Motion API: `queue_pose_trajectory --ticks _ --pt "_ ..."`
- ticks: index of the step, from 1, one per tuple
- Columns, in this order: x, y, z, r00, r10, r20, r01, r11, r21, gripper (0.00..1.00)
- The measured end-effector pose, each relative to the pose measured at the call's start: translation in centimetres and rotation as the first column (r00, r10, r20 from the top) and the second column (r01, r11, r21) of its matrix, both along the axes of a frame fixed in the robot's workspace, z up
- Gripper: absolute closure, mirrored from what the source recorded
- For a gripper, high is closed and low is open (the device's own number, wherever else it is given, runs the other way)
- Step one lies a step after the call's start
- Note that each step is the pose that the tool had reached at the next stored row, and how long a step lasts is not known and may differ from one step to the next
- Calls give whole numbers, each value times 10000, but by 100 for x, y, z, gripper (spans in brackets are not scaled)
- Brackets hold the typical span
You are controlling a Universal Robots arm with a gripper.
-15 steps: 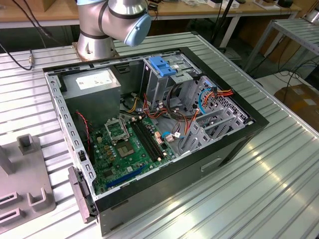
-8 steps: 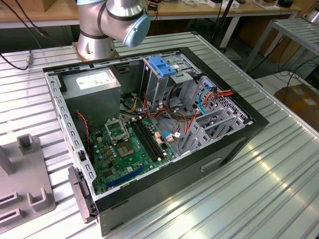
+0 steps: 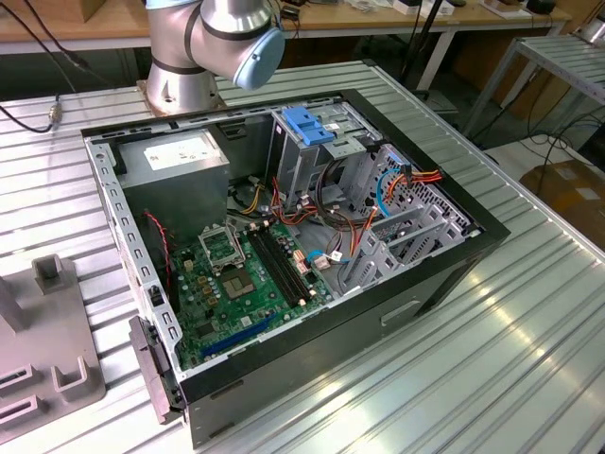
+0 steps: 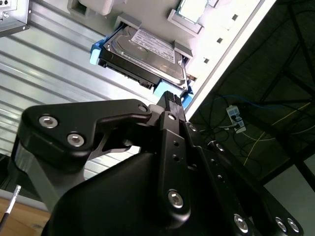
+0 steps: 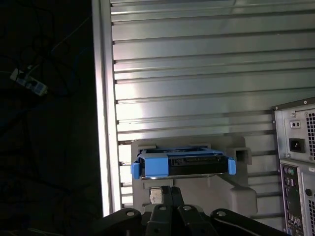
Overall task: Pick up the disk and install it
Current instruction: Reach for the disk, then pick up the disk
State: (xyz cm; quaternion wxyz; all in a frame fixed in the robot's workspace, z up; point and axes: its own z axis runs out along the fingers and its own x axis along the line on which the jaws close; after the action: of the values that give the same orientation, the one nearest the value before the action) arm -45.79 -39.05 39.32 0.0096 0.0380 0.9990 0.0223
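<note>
Open PC case [image 3: 284, 378] on slatted table [image 3: 529, 331] w/ arm base [image 3: 180, 85] behind.

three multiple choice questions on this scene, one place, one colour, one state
1. Where does the flat dark metal disk with the white label sit? A in a grey moulded holder on the slatted metal table; B in a drawer; C on the floor.
2. Its plastic side rails are: A red; B blue; C green.
3. The black computer case is: A open; B closed; C upside down.
Answers: A, the first wrist view shows it in the holder; B, blue in both wrist views; A, its green motherboard is exposed.
</note>
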Motion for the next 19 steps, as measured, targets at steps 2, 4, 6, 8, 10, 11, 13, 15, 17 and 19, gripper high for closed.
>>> queue_pose_trajectory --ticks 2,4,6,8,10,11,13,15,17,19 --pt "-17 0 2 10000 0 -2 0 10000 -1 90" --pt "-26 0 1 10000 3 -1 -3 10000 0 90" --pt "-26 3 1 10000 1 -2 -1 10000 -1 90" --pt "-26 3 1 10000 1 -1 -1 10000 0 90" --pt "-26 4 1 10000 2 -2 -2 10000 -1 90" --pt "-26 4 1 10000 1 -2 -1 10000 -1 90" --pt "-26 4 1 10000 1 -1 -1 10000 -1 90" --pt "-26 5 1 10000 1 -2 -1 10000 -1 90" --pt "-26 6 1 10000 2 -1 -2 10000 0 90" --pt "-27 7 1 10000 9 -2 -9 10000 -1 90"
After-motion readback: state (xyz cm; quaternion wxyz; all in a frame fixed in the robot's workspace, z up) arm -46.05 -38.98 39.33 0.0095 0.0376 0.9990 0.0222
